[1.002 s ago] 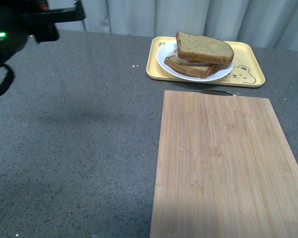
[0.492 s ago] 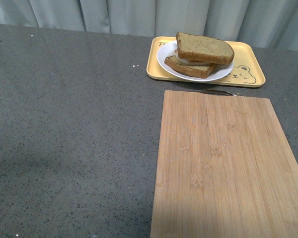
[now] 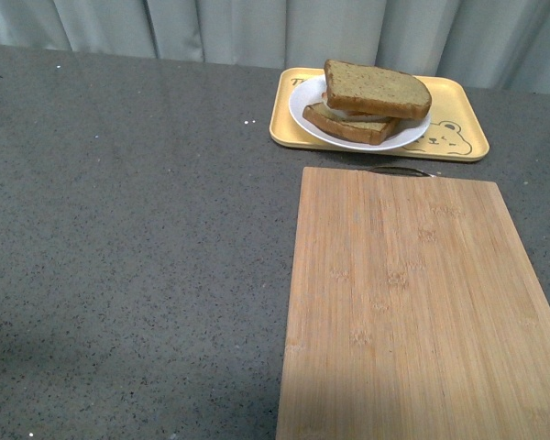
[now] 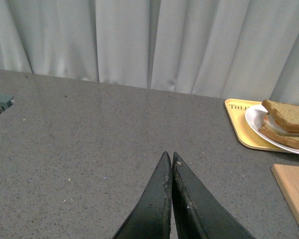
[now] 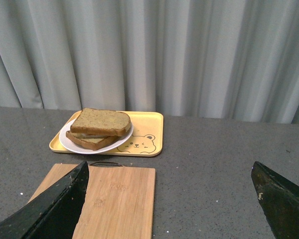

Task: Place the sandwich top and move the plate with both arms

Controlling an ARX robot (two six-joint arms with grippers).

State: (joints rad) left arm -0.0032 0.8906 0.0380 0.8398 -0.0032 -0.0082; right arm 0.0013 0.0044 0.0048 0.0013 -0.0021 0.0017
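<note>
Left arm has cleared out of the front view's upper left, left end effector [image 4: 168, 199] pressed together, right end effector [image 5: 172, 199] spread; sandwich top [image 3: 377, 89] sits stacked on the plate [image 3: 304, 114] upper right on the yellow tray [image 3: 458, 137], so placing looks done and the plate move does too.

The rectangular yellow bear-printed tray [image 4: 241, 130] carries brown lettering at its far left corner; only "TH" or similar shows beside the round white plate [image 4: 254, 124], the rest hidden. Nothing else is legible.
</note>
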